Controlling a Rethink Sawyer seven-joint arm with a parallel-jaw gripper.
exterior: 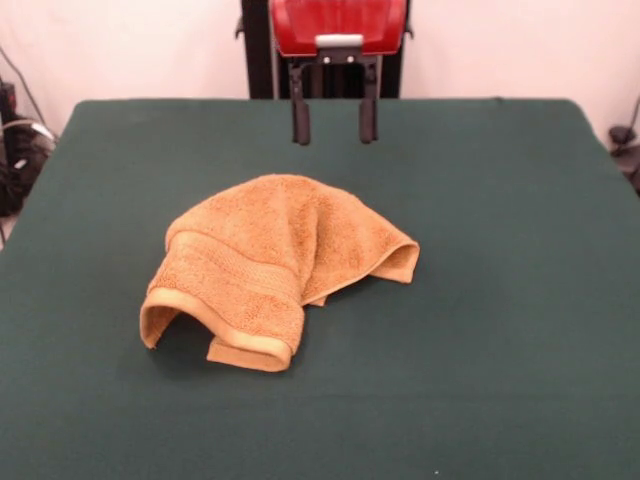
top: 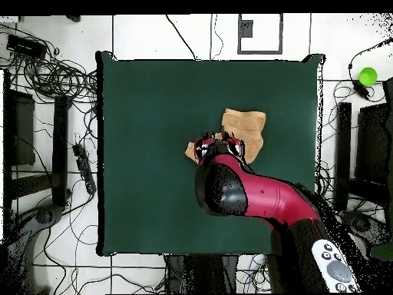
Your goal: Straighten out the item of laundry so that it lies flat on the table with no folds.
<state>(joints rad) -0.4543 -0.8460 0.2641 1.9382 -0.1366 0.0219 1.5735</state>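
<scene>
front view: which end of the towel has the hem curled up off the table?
The towel's near-left end: its hemmed edge arches off the table, with shadow beneath. The far side lies rounded and low. The open gripper hangs above the towel.

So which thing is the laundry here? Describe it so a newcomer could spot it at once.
Start from the dark green table that fills the front view. Near its middle, below the open gripper, sits the towel, a crumpled orange-tan terry heap with hemmed edges. Nothing else rests on the green top.
</scene>
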